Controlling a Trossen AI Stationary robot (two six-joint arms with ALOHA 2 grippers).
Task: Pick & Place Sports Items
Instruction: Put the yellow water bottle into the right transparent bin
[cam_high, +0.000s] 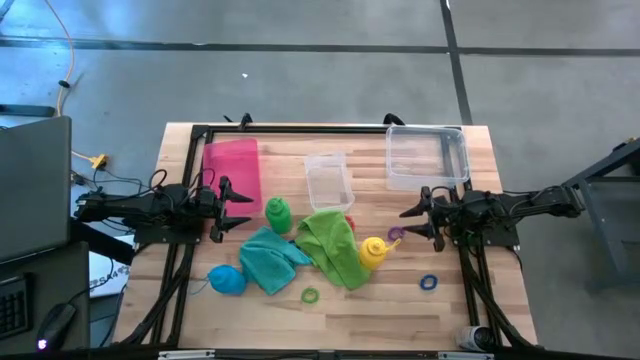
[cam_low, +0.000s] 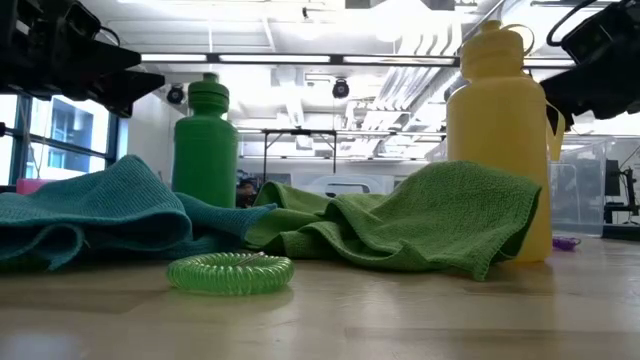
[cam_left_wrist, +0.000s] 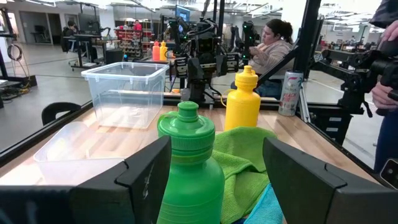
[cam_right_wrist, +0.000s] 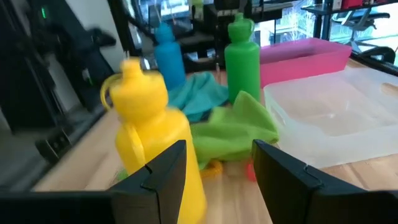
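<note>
Nearest the front table edge lie a green ring (cam_high: 309, 295) and, to its right, a blue ring (cam_high: 429, 283). The blue bottle (cam_high: 227, 280) stands at front left, just beside the teal towel (cam_high: 272, 258). The lime green towel (cam_high: 334, 246) adjoins the teal towel and touches the yellow bottle (cam_high: 373, 252), which stands upright at its right. A purple ring (cam_high: 394, 234) lies just beyond the yellow bottle.

The green bottle (cam_high: 278, 213) stands upright at mid-table, just behind the towels. The left gripper (cam_high: 240, 207) hovers just left of it, fingers parted and holding nothing; the bottle sits ahead of the gap, not gripped. The right gripper (cam_high: 410, 222) hovers near the yellow bottle, fingers parted, empty.

Farther back stand the small clear box (cam_high: 327, 182), the pink tray (cam_high: 232, 170) and the large clear box (cam_high: 427, 155).
</note>
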